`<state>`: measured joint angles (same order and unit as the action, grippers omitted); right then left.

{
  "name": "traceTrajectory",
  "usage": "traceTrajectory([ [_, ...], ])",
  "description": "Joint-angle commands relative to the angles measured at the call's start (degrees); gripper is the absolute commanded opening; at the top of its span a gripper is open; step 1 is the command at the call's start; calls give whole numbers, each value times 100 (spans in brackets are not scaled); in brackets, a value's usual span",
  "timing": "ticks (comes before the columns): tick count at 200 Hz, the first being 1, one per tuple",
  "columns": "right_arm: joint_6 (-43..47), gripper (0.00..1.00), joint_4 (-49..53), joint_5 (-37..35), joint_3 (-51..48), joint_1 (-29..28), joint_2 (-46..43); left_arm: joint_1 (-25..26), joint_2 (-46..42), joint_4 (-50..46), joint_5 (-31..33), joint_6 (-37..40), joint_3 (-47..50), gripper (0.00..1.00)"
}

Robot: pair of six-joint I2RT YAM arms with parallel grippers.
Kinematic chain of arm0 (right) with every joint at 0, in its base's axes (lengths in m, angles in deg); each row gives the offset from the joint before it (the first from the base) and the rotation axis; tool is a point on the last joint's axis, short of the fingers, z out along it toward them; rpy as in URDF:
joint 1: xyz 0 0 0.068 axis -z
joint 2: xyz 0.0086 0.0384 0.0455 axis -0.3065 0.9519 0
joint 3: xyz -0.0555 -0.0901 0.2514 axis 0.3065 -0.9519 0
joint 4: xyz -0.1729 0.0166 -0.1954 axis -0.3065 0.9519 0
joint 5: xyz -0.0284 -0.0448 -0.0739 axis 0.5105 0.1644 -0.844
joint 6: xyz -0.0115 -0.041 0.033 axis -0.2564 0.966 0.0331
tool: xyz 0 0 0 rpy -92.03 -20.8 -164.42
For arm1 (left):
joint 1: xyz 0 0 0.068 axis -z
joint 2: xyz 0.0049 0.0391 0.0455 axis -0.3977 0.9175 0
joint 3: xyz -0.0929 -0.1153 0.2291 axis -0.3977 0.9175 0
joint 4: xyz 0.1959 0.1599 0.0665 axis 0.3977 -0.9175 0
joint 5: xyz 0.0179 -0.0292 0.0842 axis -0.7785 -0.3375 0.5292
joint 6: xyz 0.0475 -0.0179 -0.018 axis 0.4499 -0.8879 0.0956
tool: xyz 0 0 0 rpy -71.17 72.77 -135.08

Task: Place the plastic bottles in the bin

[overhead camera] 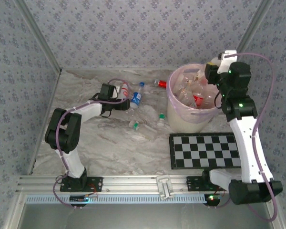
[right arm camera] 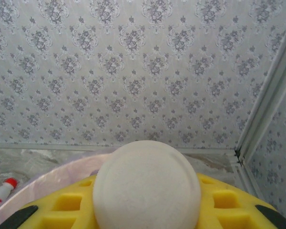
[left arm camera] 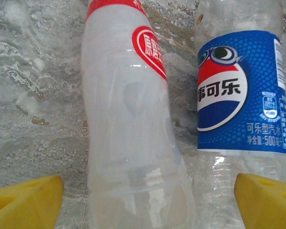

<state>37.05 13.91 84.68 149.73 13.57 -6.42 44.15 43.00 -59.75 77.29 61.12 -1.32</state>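
Observation:
My left gripper [left arm camera: 148,205] is open low over the table, its yellow fingertips [left arm camera: 26,200] spread wide. Between them lies a whitish plastic bottle with a red label [left arm camera: 128,124], and beside it a clear bottle with a blue label [left arm camera: 238,90]. From above, the left gripper [overhead camera: 115,93] sits just left of these two bottles [overhead camera: 125,90]. My right gripper [right arm camera: 147,191] is shut on a whitish bottle [right arm camera: 147,183], whose round end faces the camera. It hangs over the far right rim of the bin [overhead camera: 174,117], where the right gripper [overhead camera: 213,67] shows from above. Several bottles lie inside the bin.
Two green-capped bottles [overhead camera: 135,125] [overhead camera: 161,118] lie on the table left of the bin, and a red-labelled one [overhead camera: 159,83] lies by its back left rim. A checkerboard [overhead camera: 205,150] lies in front of the bin. Patterned walls close in the back and sides.

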Motion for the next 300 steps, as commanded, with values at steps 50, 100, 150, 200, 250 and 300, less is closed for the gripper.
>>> traceTrajectory([
  [50,132,0,478,70,-138,37,436,93,-43,148,-80,-68,43,92],
  [100,-237,0,3009,-132,872,19,649,126,-4,107,-86,-68,-12,91],
  [150,-478,0,3101,-10,544,41,1027,161,31,129,-70,-103,-56,90],
  [200,-959,0,2193,315,-396,161,1618,192,50,87,-87,-11,-73,90],
  [250,-1133,5,2064,574,-633,198,1921,222,106,50,-167,54,-161,90],
  [300,-999,38,2773,225,191,215,1328,240,211,-1,-127,53,-243,90],
])
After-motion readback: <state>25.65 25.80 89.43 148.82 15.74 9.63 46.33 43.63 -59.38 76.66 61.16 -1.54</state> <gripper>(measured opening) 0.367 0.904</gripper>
